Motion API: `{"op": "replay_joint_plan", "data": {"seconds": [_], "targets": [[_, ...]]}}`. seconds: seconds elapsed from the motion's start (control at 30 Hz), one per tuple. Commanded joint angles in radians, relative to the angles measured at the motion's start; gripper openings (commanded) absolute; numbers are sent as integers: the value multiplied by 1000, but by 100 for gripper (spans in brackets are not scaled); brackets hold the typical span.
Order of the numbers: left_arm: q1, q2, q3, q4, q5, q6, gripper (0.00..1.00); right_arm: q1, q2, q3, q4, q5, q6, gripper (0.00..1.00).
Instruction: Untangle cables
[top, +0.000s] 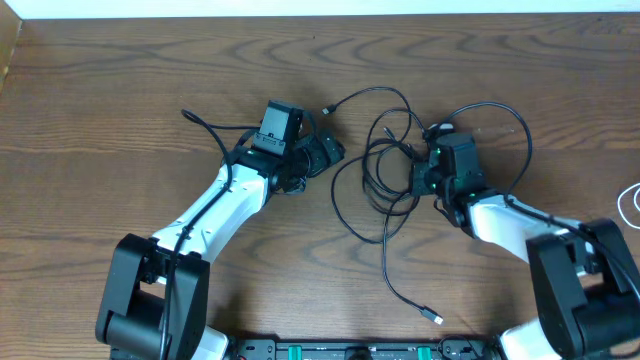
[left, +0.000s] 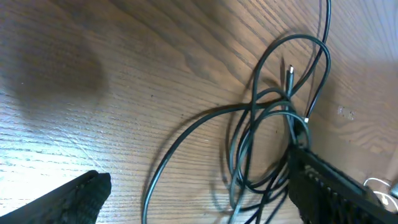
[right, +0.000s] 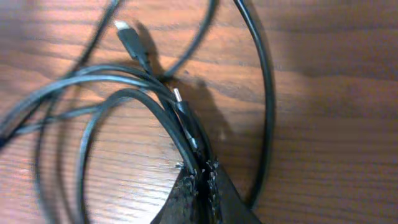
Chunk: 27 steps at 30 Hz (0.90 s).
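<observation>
Now, cables (top: 385, 160): black tangle lying at centre of table (top: 120, 100).
Right gripper (right: 202, 177): closed, black strand pinched at tangle's right side.
Left gripper (top: 322, 155): spread wide, nothing held, just beside tangle.
Risk: knot could be tightened if the pinched strand is dragged through crossing loops.
Surroundings: white cable (top: 632, 200) at right edge, well apart.

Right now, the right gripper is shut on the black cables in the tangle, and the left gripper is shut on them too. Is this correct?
Not quite. The left gripper is open and holds nothing; the left wrist view shows its fingers far apart. The right gripper is indeed shut on the black cables.
</observation>
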<state>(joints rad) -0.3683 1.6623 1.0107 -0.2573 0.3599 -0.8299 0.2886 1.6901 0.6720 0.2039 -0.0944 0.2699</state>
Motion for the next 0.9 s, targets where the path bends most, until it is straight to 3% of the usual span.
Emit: {"op": "replay_joint_plan", "data": {"seconds": [0.0, 0.17, 0.27, 0.5, 0.73, 0.87], "targets": [[3, -9, 16, 0, -11, 14, 98, -6, -121, 5, -8, -155, 21, 1], [3, -9, 16, 0, -11, 14, 98, -5, -256, 5, -118, -362, 11, 1], [3, -9, 16, 0, -11, 14, 98, -5, -295, 5, -180, -458, -88, 1], [3, -9, 16, 1, -11, 14, 98, -7, -296, 5, -246, -325, -120, 1], [3, -9, 16, 1, -11, 14, 98, -5, -296, 5, -249, -587, -122, 1], [3, -9, 16, 10, -15, 14, 98, -5, -296, 1, -269, -437, -124, 1]]}}
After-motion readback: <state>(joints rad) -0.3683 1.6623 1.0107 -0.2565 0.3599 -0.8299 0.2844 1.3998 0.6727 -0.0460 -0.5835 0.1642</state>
